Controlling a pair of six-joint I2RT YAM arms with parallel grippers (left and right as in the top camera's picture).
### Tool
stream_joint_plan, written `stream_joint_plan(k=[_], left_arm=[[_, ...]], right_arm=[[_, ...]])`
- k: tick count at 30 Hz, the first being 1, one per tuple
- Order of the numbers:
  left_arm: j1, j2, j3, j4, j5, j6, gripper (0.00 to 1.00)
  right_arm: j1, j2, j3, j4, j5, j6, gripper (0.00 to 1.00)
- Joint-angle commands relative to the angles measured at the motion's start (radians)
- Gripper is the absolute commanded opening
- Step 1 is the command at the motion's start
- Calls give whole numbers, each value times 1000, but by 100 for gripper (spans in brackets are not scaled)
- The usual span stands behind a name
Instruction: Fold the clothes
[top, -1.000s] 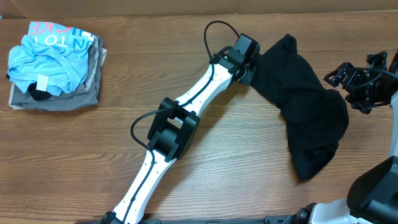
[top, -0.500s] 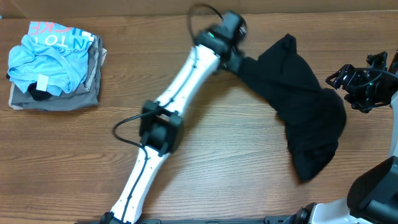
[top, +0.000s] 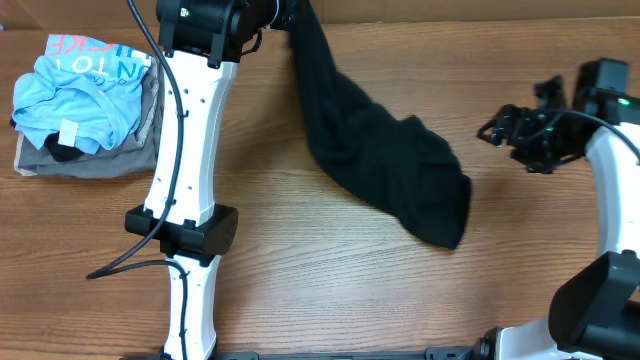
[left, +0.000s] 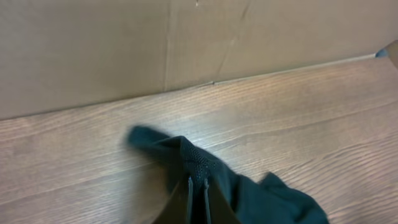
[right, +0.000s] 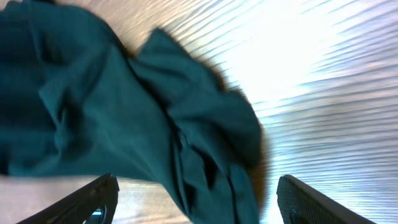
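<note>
The table (top: 330, 290) is bare wood with a cardboard wall along its far edge. The clothes (top: 380, 160) lie across its middle as a long diagonal band. The far end is held up near the far edge, and the bunched bulk is nearer and to the right. The left gripper (left: 198, 188) is clamped on that far end, with cloth pinched between its closed jaws. A blue T-shirt (top: 80, 90) sits on a grey garment (top: 100, 160) at far left, well apart. The right gripper (top: 498, 128) hangs over the table to the right, jaws spread wide and holding nothing.

The step looks like lifting the cloth up by one end. To do it well, keep the held end high and steady. Then bring the free gripper onto an opposite edge to spread the width, and stop before the cloth reaches the pile.

One second ago the left arm reached right of centre and the cloth lay heaped at right. Since then the arm has swung to far left, the cloth has trailed after it, and the right gripper has shifted left.
</note>
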Motion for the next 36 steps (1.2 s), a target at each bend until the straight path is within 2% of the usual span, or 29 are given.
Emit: stream_joint_plan(k=[1,5,10,17,23,24,25,26,27,31,36], left_arm=[[-3,16,-2,-8,-4,27,4],[0,16,-2,-13,-27,27,4],[2,16,-2,-31,-38,27,4],[6,15,-1,-58,-37,26,4],[16,13,-1,-86,-37,26,4],[19,13,-1,-92,-37,26,4],[24,11,-1,-96,-37,26,4],[28,9,-1,-100,-38,26,4],[33,8,-1,-100,-38,26,4],[56,-10,0,-91,-54,26,4],[129,-81,0,-79,-56,22,4]], right_arm=[[93,-26,16,2,51,-6,85],[202,-18,-21,47,70,5,85],[335,32,-117,240,72,20,85],[428,182,-145,402,108,20,83],[462,279,-145,459,106,21,61],[467,290,-145,459,106,21,52],[471,297,-145,459,101,21,35],[473,298,-145,459,95,23,9],[473,298,-144,459,87,24,4],[450,253,-108,425,77,43,4],[370,129,54,258,79,38,4]])
